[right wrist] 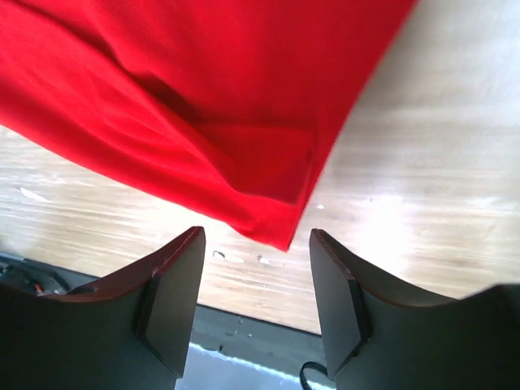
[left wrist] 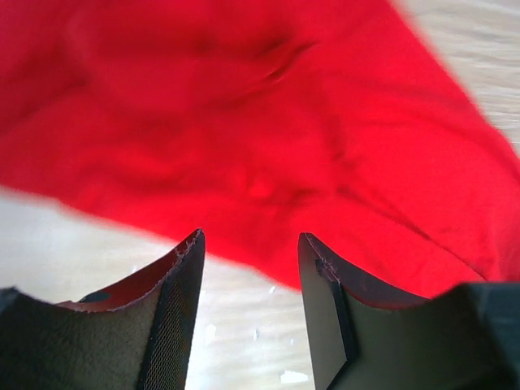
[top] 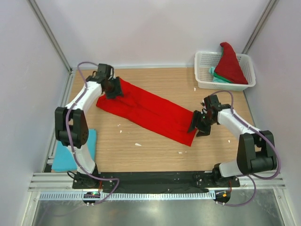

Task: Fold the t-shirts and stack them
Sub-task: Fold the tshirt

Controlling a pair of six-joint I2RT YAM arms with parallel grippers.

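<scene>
Arms reach to opposite ends: left gripper (top: 112, 88) and right gripper (top: 198, 126) spread (empty); shirt (top: 150, 110) is red, a long folded strip.

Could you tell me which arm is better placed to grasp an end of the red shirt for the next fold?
Probably the right. A corner of the red shirt points straight into the open right gripper. The left gripper, also open, faces a long cloth edge with no corner in view.

Left arm (top: 83, 96) stretched forward, left jaws parted. Right arm (top: 231, 120) bent inward, right jaws parted.
</scene>
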